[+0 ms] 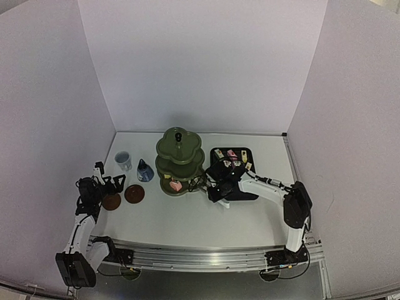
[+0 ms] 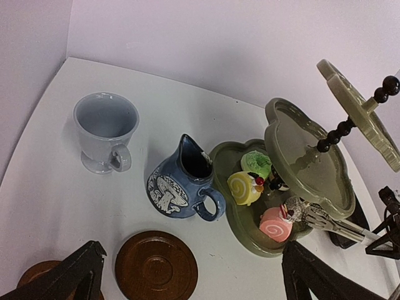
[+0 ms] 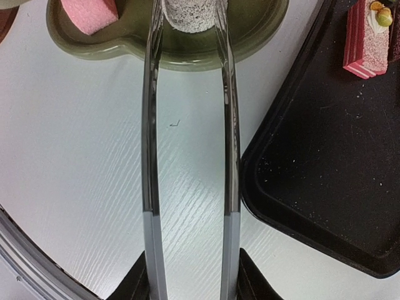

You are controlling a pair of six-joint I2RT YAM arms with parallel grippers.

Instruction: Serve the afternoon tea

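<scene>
The olive-green three-tier stand (image 1: 179, 159) stands mid-table. Its bottom tier (image 2: 231, 219) holds a yellow roll (image 2: 244, 187), a green donut (image 2: 256, 164) and a pink roll (image 2: 275, 226). My right gripper (image 1: 215, 187) is shut on the metal tongs (image 3: 150, 156). The tong tips pinch a grey speckled cake (image 3: 189, 14) over the bottom tier (image 3: 250, 31), beside the pink roll (image 3: 90, 14). My left gripper (image 1: 109, 183) is open and empty above two brown coasters (image 2: 156, 265) (image 2: 37, 275). The pale cup (image 2: 103, 128) and blue jug (image 2: 178, 184) stand beyond them.
The black tray (image 1: 247, 194) lies right of the stand, under my right arm, with several cakes at its far end. A pink slice (image 3: 365, 37) shows on the tray (image 3: 312, 187). White walls close in the table on three sides.
</scene>
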